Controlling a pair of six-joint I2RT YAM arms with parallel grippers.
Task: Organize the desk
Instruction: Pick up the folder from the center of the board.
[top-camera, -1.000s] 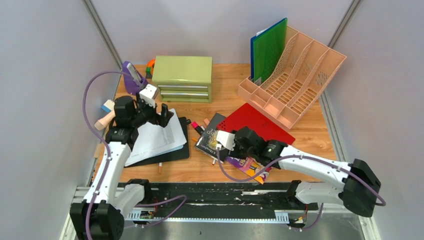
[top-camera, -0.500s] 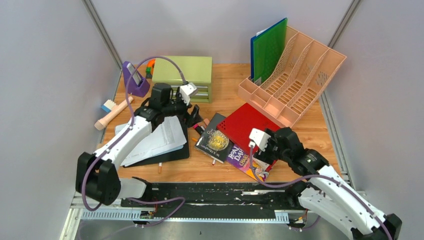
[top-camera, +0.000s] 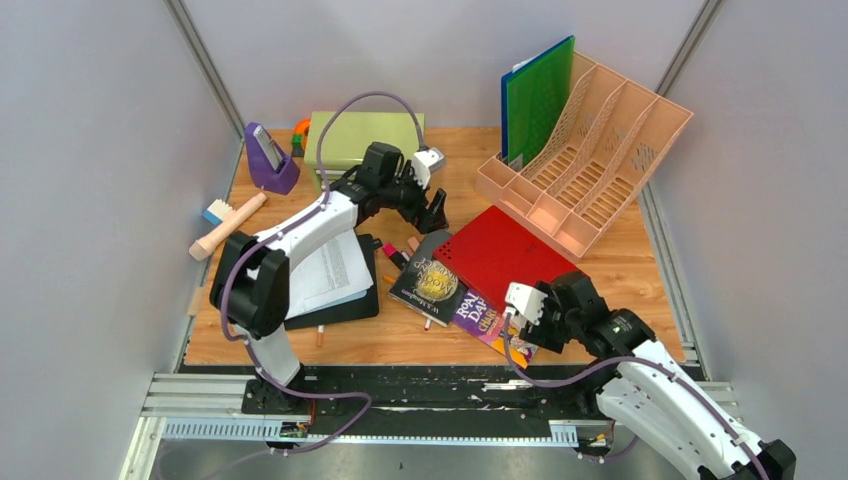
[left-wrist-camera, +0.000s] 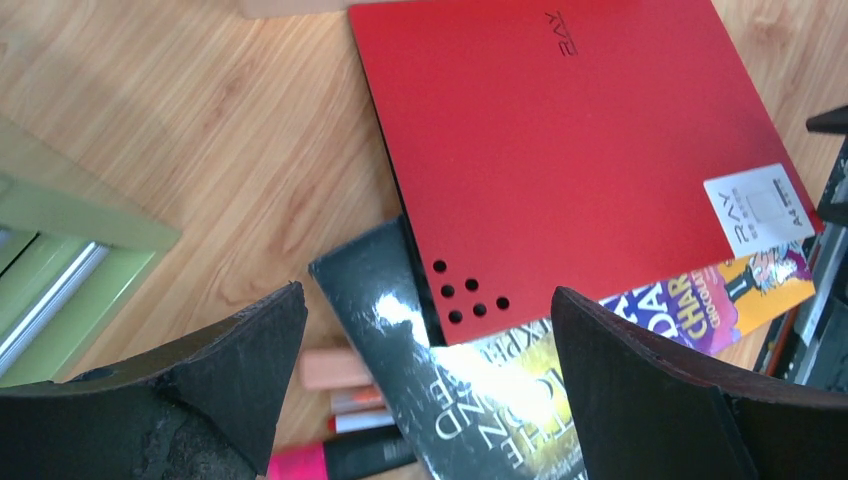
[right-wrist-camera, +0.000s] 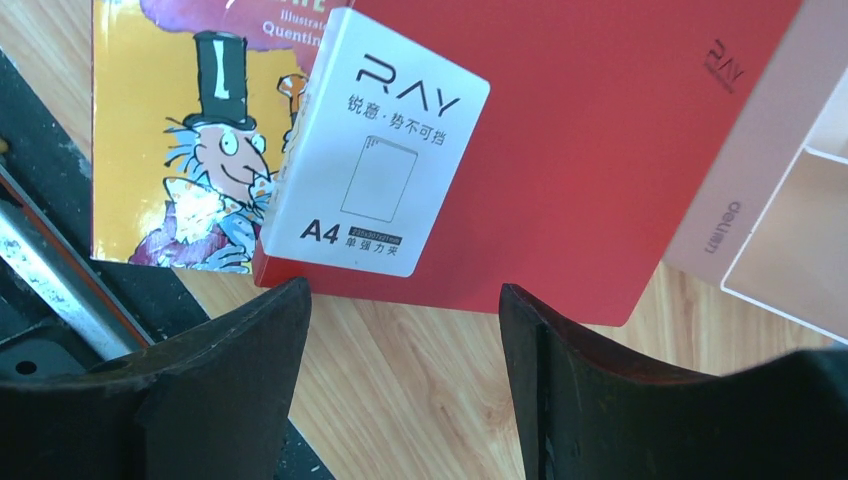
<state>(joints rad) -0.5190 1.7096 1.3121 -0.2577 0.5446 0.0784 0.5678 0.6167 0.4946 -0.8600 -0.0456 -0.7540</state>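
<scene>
The desk (top-camera: 462, 170) is orange-brown wood and cluttered. A red folder (top-camera: 505, 250) lies at its middle, over a black book (top-camera: 425, 280) and a colourful Roald Dahl book (top-camera: 482, 318). My left gripper (top-camera: 437, 208) is open and empty. It hovers between the green drawer chest (top-camera: 345, 135) and the red folder. In the left wrist view my left gripper (left-wrist-camera: 430, 390) has the black book (left-wrist-camera: 450, 380) and the red folder (left-wrist-camera: 570, 160) below it. My right gripper (top-camera: 543, 330) is open and empty at the folder's near corner. In the right wrist view my right gripper (right-wrist-camera: 405, 380) is over bare wood, by the folder's white label (right-wrist-camera: 375, 150).
A pink file rack (top-camera: 590, 150) with a green folder (top-camera: 535, 100) stands back right. Papers on a black clipboard (top-camera: 335, 275) lie at left. Markers (top-camera: 398, 252) lie beside the black book. A purple holder (top-camera: 268, 160) and a brush (top-camera: 225, 228) lie far left.
My left arm has swung right, from over the papers to beside the drawer chest and red folder. My right gripper has drawn back from the books to the folder's near corner.
</scene>
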